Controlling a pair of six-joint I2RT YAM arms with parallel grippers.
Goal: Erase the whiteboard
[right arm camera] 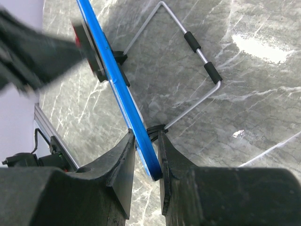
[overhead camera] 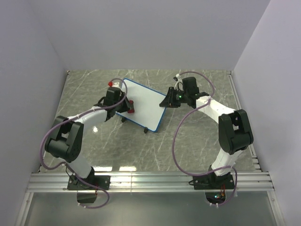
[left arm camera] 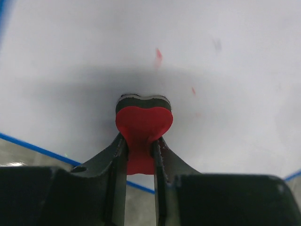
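Note:
The whiteboard (overhead camera: pixel 145 108), white with a thin blue frame, stands tilted on the marble table. My left gripper (overhead camera: pixel 126 104) is shut on a red bow-shaped eraser (overhead camera: pixel 130 106) and holds its dark pad against the board near its left edge. In the left wrist view the eraser (left arm camera: pixel 143 123) sits between the fingers, with faint red marks (left arm camera: pixel 158 56) on the whiteboard (left arm camera: pixel 70 52) above it. My right gripper (overhead camera: pixel 165 103) is shut on the board's right edge. The right wrist view shows the blue frame (right arm camera: pixel 117 89) pinched between the fingertips (right arm camera: pixel 127 146).
A wire stand with black sleeves (right arm camera: pixel 202 56) props the board from behind. A small red-tipped part sits at the wrist of my left arm. Grey walls enclose the table on three sides. An aluminium rail (overhead camera: pixel 150 181) runs along the near edge.

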